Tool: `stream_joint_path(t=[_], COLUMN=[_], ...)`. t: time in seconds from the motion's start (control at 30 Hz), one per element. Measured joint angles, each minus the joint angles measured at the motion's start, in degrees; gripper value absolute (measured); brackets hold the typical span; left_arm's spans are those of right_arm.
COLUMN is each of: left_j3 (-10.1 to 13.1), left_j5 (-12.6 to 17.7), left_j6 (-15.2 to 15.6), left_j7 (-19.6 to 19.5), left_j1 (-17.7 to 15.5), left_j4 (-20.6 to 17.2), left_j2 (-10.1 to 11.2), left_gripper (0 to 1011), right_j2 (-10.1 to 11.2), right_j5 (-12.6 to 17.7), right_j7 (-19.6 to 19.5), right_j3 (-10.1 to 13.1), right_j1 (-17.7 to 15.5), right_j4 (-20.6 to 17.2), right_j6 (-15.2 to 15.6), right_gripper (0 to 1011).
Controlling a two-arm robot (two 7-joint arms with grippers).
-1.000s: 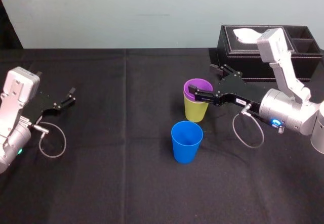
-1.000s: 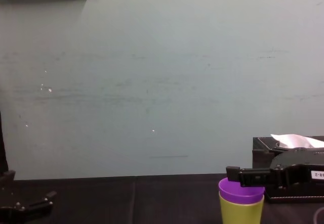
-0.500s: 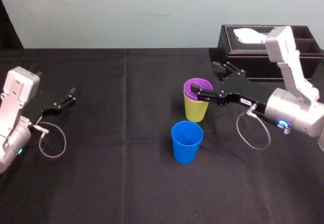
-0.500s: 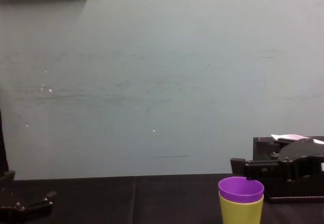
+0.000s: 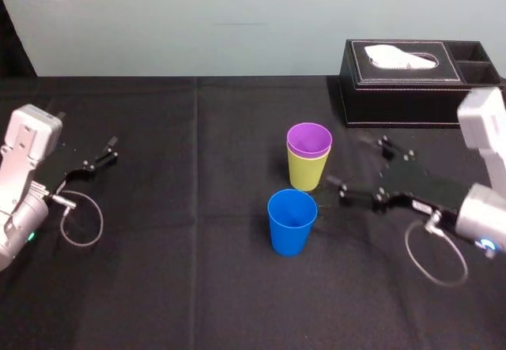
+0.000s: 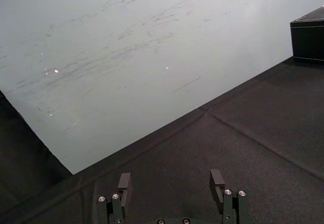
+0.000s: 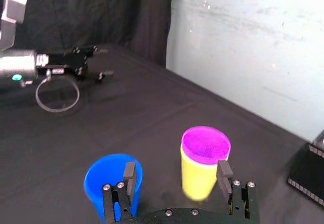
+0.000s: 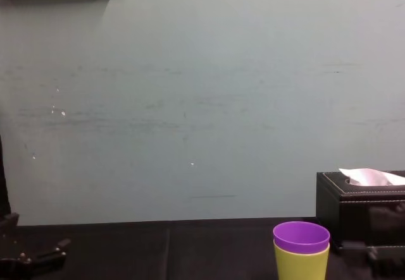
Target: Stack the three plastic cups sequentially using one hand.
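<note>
The purple cup [image 5: 309,139] sits nested inside the lime yellow-green cup [image 5: 304,174] near the table's middle. The blue cup [image 5: 292,223] stands upright just in front of them, apart. My right gripper [image 5: 357,163] is open and empty, to the right of the cups and touching none. From the right wrist, the blue cup [image 7: 108,179] and the purple cup [image 7: 205,144] in the yellow-green cup [image 7: 197,180] lie ahead of the open right gripper [image 7: 176,172]. In the chest view the purple cup [image 8: 301,236] tops the yellow-green one [image 8: 301,265]. My left gripper [image 5: 104,154] is parked open at the far left.
A black tissue box [image 5: 411,77] with white tissue stands at the back right, behind the right arm. Black cloth [image 5: 198,271] covers the table, and a pale wall [image 8: 190,103] rises behind it. The left gripper [image 6: 170,181] hovers over bare cloth.
My right gripper let go of the purple cup's rim and pulled back toward me and to the right. The purple cup stays nested in the yellow-green one. The left arm has not moved.
</note>
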Motion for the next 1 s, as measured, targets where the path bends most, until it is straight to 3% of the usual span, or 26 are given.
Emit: stream_joint_path(t=[0.23,0.43,0.67,1.0], left_j3=[0.0,0.0,0.0,0.0], left_j5=[0.0,0.0,0.0,0.0], left_j6=[0.0,0.0,0.0,0.0], left_j7=[0.0,0.0,0.0,0.0], left_j1=[0.0,0.0,0.0,0.0], left_j4=[0.0,0.0,0.0,0.0], left_j2=[0.0,0.0,0.0,0.0], left_gripper=[1011,1011,1012,1011], right_j2=[2.6,3.1,2.2,-0.3], right_j5=[-0.1,-0.7,-1.9,-2.9], right_j7=[1.3,2.2,3.0,4.0], right_j3=[1.1,1.2,0.4,-1.7], right_j1=[-5.8,-8.0,-8.7,-7.3], right_j4=[-1.0,-0.4,0.6,2.6], right_j6=[-3.1,-4.7,-6.0,-6.4], right_gripper=[1000,1000,1000,1000])
